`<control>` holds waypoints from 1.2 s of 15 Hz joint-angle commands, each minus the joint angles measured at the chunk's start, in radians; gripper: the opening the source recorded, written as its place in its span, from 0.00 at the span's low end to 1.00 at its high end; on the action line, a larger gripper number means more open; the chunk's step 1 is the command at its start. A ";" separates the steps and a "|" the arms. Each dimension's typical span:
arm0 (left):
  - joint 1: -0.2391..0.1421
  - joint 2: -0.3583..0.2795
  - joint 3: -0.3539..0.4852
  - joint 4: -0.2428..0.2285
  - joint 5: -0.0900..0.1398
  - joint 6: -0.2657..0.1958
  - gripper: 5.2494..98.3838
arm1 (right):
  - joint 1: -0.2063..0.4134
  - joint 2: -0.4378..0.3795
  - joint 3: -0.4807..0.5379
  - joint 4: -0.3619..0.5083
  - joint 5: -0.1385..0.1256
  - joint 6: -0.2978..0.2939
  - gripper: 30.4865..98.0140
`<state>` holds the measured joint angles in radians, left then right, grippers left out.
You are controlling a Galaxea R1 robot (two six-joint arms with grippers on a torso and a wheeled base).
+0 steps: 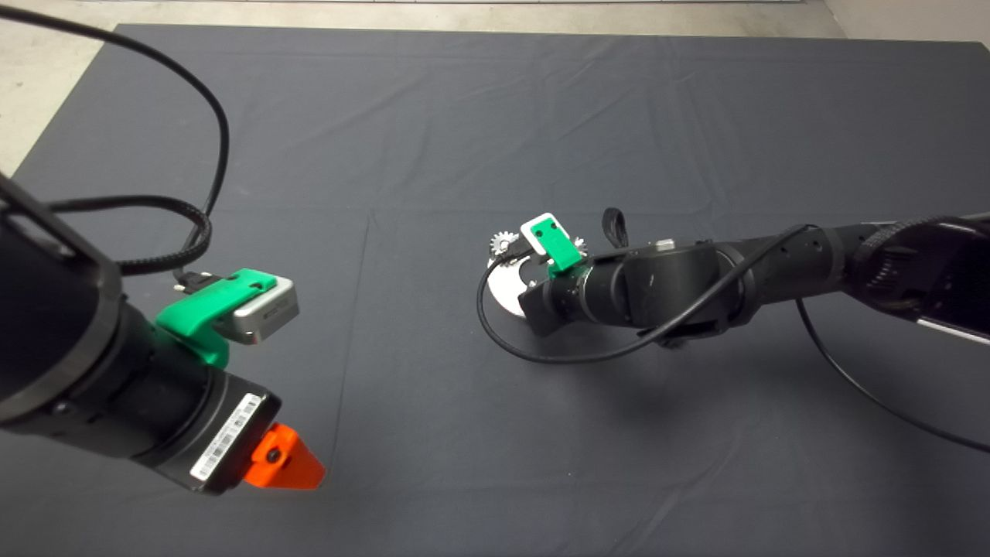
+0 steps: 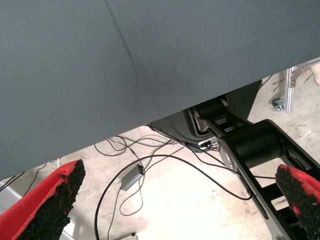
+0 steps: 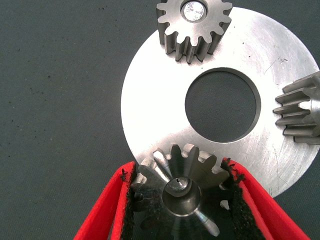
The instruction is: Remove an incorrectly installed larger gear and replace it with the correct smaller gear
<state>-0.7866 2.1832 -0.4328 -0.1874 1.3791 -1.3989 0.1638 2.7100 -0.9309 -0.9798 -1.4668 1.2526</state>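
Between the right jaws, smaller gear [image 3: 182, 187] stands upright, axis vertical.

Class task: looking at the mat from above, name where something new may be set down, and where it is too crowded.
Bare mat spans the far side and the stretch between the left end effector and the round plate. Crowded: that plate, where the right end effector grips a gear beside two paler gears.

I'm getting even, soft overhead light on the table [image 1: 495, 116], only a faint shadow under the right arm at centre frame. My right wrist view is sharp, with bright glare off the steel disc [image 3: 280, 55]. The floor [image 2: 200, 200] in my left wrist view is washed out.
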 commanded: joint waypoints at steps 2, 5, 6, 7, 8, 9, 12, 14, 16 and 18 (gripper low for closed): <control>-0.008 -0.001 -0.004 0.002 0.000 -0.005 0.99 | 0.014 0.005 0.003 -0.027 0.003 -0.004 0.15; -0.008 -0.001 -0.004 0.003 0.000 -0.005 0.99 | 0.007 0.008 0.003 -0.027 0.003 -0.004 0.15; -0.008 -0.001 -0.004 0.002 0.000 -0.005 0.99 | 0.007 0.009 0.003 -0.027 0.003 -0.004 0.15; -0.008 -0.001 -0.003 0.003 0.000 -0.005 0.99 | 0.007 0.009 0.003 -0.027 0.003 -0.004 0.15; -0.008 -0.001 -0.004 0.002 0.000 -0.005 0.99 | 0.007 0.009 0.002 -0.028 0.003 -0.004 0.15; -0.008 -0.001 -0.004 0.003 0.000 -0.005 0.99 | 0.007 0.009 0.002 -0.028 0.003 -0.004 0.15; -0.008 -0.001 -0.004 0.003 0.000 -0.005 0.99 | -0.003 0.009 0.000 -0.039 0.003 -0.004 0.15; -0.008 -0.001 -0.003 0.003 0.000 -0.005 0.99 | -0.004 0.009 0.001 -0.039 0.003 -0.005 0.15; -0.008 -0.001 -0.003 0.002 0.000 -0.005 0.99 | -0.004 0.011 0.003 -0.039 0.003 -0.005 0.15; -0.008 -0.001 -0.003 0.002 0.000 -0.005 0.99 | -0.003 0.012 0.002 -0.039 0.002 -0.005 0.15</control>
<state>-0.7866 2.1832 -0.4328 -0.1874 1.3791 -1.3994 0.1417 2.7132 -0.9374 -1.0038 -1.4719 1.2494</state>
